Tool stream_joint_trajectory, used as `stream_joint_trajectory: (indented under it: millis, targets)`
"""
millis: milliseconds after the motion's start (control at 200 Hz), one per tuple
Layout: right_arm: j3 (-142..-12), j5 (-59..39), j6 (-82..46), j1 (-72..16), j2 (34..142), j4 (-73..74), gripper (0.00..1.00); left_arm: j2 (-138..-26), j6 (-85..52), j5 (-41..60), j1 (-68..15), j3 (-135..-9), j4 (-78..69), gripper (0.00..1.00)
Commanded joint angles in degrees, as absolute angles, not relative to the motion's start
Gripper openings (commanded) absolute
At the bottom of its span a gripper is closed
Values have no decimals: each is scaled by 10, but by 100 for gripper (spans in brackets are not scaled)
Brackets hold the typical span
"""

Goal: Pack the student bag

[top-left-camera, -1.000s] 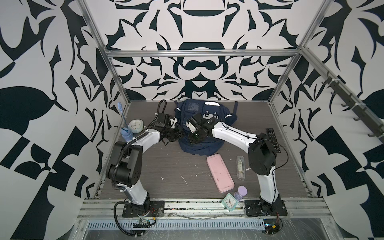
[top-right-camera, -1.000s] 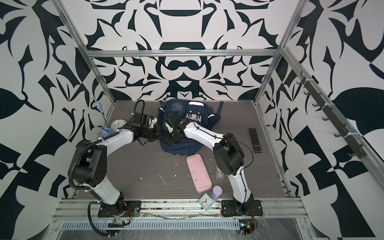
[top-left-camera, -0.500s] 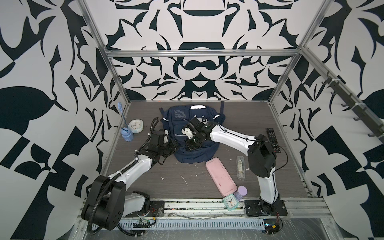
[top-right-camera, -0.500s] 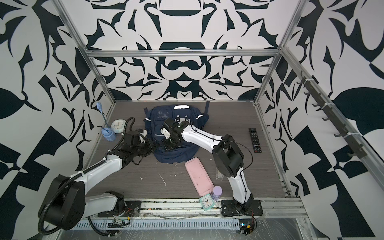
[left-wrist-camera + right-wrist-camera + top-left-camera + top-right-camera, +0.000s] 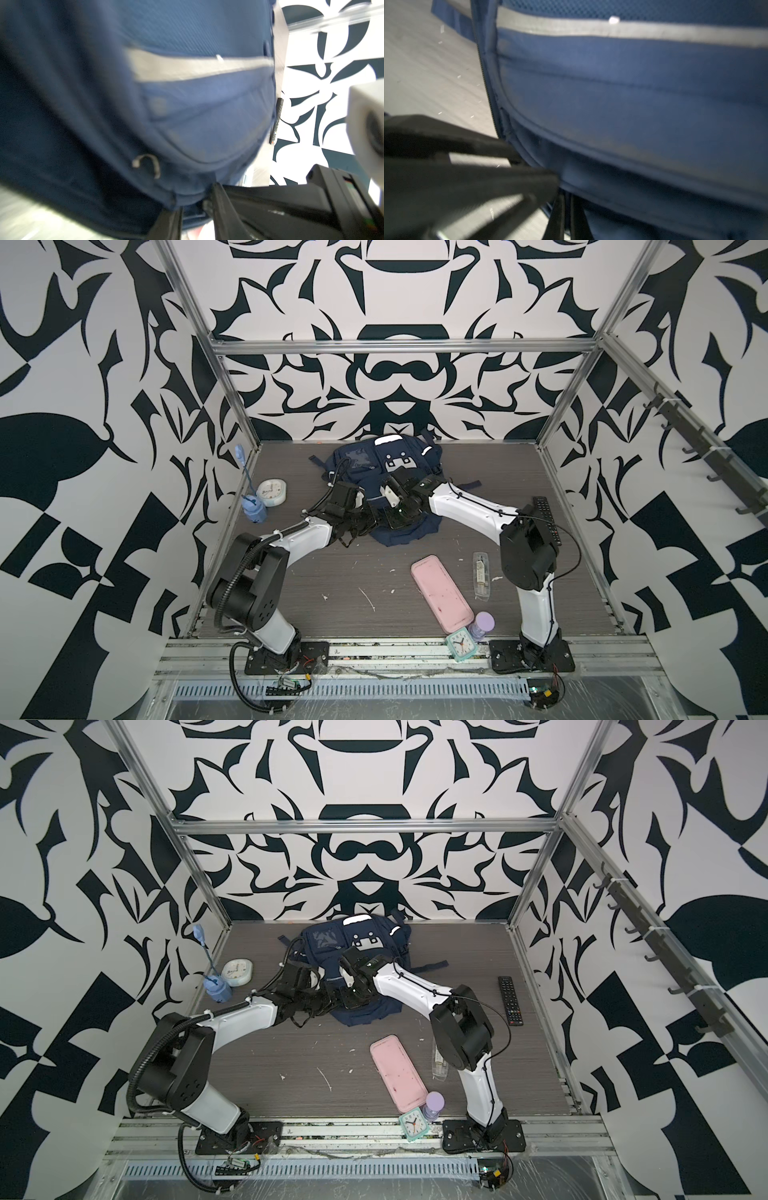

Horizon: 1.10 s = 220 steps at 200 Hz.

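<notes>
The student bag (image 5: pixel 374 472) lies flat, pockets up, on the far middle of the table (image 5: pixel 332 572), its lower edge toward the arms. At that edge the right gripper (image 5: pixel 566 199) has its fingers pressed together on a thin fold of the bag's fabric. Just beside it the left gripper (image 5: pixel 195 205) has its fingers slightly apart with the hem between them, and I cannot tell whether it grips. In a top view, a black remote (image 5: pixel 546 520) lies right of the bag, a round white clock (image 5: pixel 271 492) left of it, and a pink case (image 5: pixel 441 598) on its near side.
</notes>
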<state>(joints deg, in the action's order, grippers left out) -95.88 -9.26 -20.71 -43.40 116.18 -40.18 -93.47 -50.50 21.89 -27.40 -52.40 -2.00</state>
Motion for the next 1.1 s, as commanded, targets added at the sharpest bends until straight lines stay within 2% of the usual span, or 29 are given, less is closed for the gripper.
stream_joint_trajectory:
  millis: [0,105,250,390,640,860,1095]
  targets:
    - [-962,-91,-196,-446,1116,-385,0,-956,-490,255,-296,-574,-25,28]
    - [-960,-82,-197,-445,1117,-386,0,-956,-478,253,-299,-584,-5,31]
    - [-943,-80,-197,-434,1103,-384,0,-917,-418,219,-295,-582,76,47]
    - [-916,-79,-195,-418,1076,-377,0,-867,-374,197,-272,-571,137,56]
    - [-855,-87,-195,-373,1024,-366,0,-842,-348,215,-202,-565,155,59]
    - [-825,-92,-196,-335,991,-365,0,-917,-352,234,-196,-598,135,57]
    - [-810,-97,-202,-342,995,-371,0,-1003,-373,261,-196,-623,68,56]
